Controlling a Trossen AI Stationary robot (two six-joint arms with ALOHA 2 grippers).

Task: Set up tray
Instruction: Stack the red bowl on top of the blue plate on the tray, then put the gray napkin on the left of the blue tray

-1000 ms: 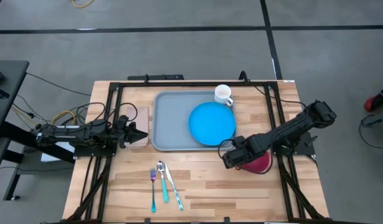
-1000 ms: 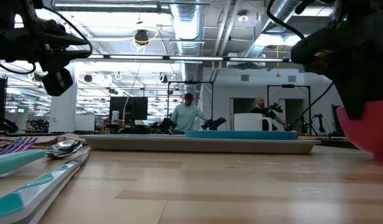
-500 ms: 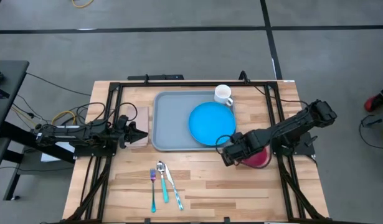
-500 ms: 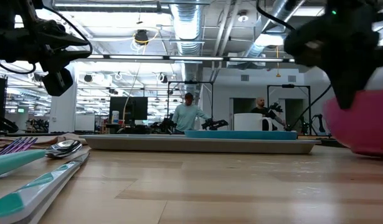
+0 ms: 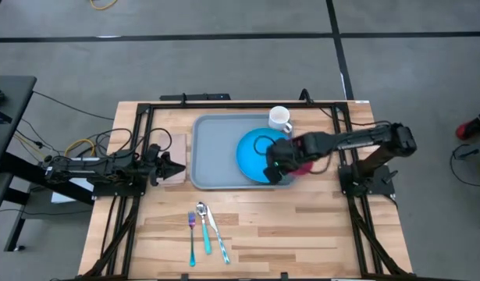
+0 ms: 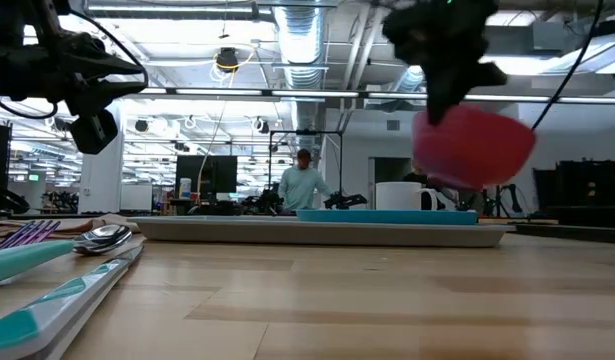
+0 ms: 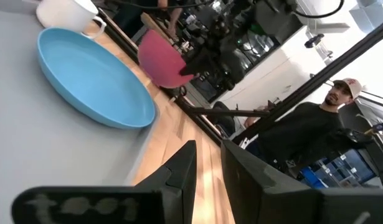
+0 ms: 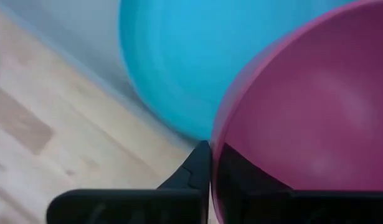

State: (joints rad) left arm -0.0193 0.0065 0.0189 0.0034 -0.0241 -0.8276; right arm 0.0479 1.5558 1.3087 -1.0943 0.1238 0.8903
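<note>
The large flat grey-blue rectangular plastic tray (image 5: pixel 216 152) with rounded corners and a raised rim lies on the far middle part of the light wooden table (image 5: pixel 302 234), its long side running across the table. On the tray's right half rests a round bright-blue plate (image 5: pixel 255 148), and at the tray's far right corner stands a small white mug (image 5: pixel 279 119) with its handle toward the right. The right gripper (image 5: pixel 277 168) hangs over the plate's near right edge, its two dark fingers pinched on the rim of a deep pink plastic bowl (image 6: pixel 474 145); the right wrist view shows the rim caught between them, with the blue plate just beyond. In the low view the bowl is in the air, tilted, clear of the table and above the level of the tray. The left gripper (image 5: pixel 171 165) waits just beside the tray's left edge, over a folded pale pink cloth napkin, and its fingers stand slightly apart with nothing between them, as the left wrist view shows. On the near part of the table, well apart from the tray, lie a fork (image 5: pixel 191 238) with a teal handle, a metal spoon (image 5: pixel 203 226) with a teal handle, and a knife (image 5: pixel 216 234) with a teal handle, side by side. In the room beyond the table a person (image 6: pixel 302 185) stands in a light shirt.
</note>
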